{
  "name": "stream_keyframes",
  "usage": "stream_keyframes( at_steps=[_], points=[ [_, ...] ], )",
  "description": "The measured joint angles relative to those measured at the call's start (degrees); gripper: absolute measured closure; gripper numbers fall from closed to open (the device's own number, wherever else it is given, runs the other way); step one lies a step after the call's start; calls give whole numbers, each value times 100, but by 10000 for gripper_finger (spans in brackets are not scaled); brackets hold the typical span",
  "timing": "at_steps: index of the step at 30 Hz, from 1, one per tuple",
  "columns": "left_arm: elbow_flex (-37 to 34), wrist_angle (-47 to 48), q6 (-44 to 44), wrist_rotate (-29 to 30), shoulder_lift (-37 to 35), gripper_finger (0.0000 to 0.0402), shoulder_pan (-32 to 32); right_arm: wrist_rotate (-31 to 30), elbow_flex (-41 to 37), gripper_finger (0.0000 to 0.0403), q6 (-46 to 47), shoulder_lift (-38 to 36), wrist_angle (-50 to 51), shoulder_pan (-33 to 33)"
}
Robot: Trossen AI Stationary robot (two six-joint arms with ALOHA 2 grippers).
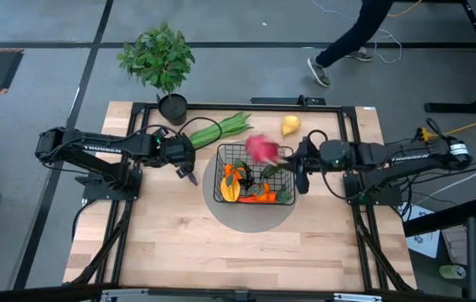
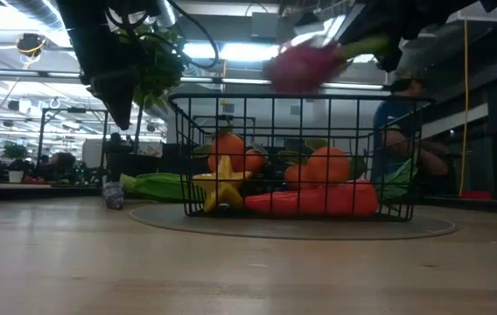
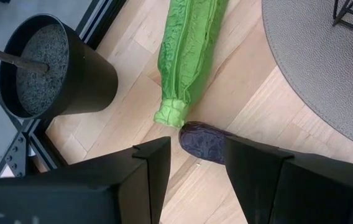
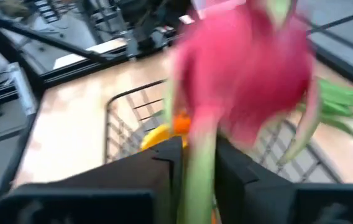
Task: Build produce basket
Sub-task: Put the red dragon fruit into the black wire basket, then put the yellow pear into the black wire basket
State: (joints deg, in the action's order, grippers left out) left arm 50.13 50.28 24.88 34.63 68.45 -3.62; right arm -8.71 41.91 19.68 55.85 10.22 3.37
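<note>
Pink is what jumps out from above: the dragon fruit [image 1: 261, 148] hangs over the back right rim of the wire basket [image 1: 255, 174], pinched by the right pincer [image 1: 292, 162] reaching in from the right. That basket sits on a round grey mat [image 1: 250, 215] in the middle of the wooden tabletop [image 1: 221, 243] and already has orange and yellow pieces in it. Long green stalk bundle [image 1: 219, 128] lies just behind the basket's left corner, a yellow fruit [image 1: 290, 125] sits at the back, and a potted plant [image 1: 159, 60] stands at the back left corner. Left pincer [image 1: 188, 170] is just left of the basket, pointing down at a slant well above the tabletop. A person's legs [image 1: 347, 42] cross the floor behind. From table height, the basket holds a yellow star-shaped fruit [image 2: 221, 185], tangerines [image 2: 329, 165] and a carrot [image 2: 314, 201] lying along the front, with the dragon fruit blurry above the rim. Left wrist camera: fingers [image 3: 155, 168] spread apart, holding nothing, over a dark purple eggplant that touches the cut end of the green bundle, black pot [image 3: 52, 71] near it. Right wrist camera: fingers [image 4: 164, 158] closed on a green leaf tip of the dragon fruit, basket below.
</note>
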Motion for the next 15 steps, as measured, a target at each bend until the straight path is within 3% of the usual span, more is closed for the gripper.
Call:
stream_keyframes(
  at_steps=[10, 12, 15],
  points=[
    [0, -22, 2, 0, 0, 266, 0, 25, 0, 277, 79, 428, -277, 22],
    [0, -23, 2, 1, 0, 266, 0, -384, 0, 276, -32, 457, -336, 16],
    [0, -24, 2, 0, 0, 266, 0, -1768, 0, 278, -241, 431, -370, -52]
  ],
)
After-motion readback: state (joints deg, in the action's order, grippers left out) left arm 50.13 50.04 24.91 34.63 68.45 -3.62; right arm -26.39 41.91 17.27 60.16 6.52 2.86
